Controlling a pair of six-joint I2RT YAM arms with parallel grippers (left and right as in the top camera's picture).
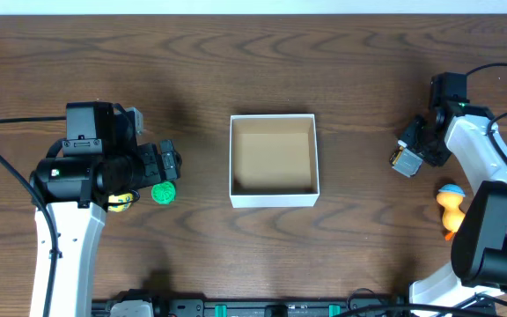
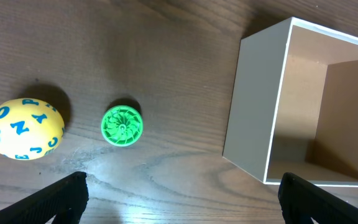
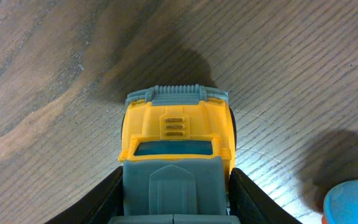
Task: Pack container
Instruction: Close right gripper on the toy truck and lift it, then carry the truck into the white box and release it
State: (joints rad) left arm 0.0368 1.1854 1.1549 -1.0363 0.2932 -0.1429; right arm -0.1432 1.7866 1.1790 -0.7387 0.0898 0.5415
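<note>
We find the container [image 1: 273, 199] at the middle of the table [image 1: 368, 70], upright, open side up, with nothing in it. We judge it light and easily shifted. Its thin white walls look stiff enough to stand, yet liable to buckle under a hard squeeze. If it must be moved, the hold is one wall pinched over the rim, near a corner. The right gripper [image 3: 176, 202] is closed against both flanks of the toy truck [image 3: 176, 134], well to the container's right. The truck looks like hard, smooth plastic, rigid and apt to slip. The left gripper [image 2: 185, 198] stands wide apart, holding nothing, above the green wheel [image 2: 122, 126] and the lettered ball [image 2: 25, 129], near the container's left wall.
</note>
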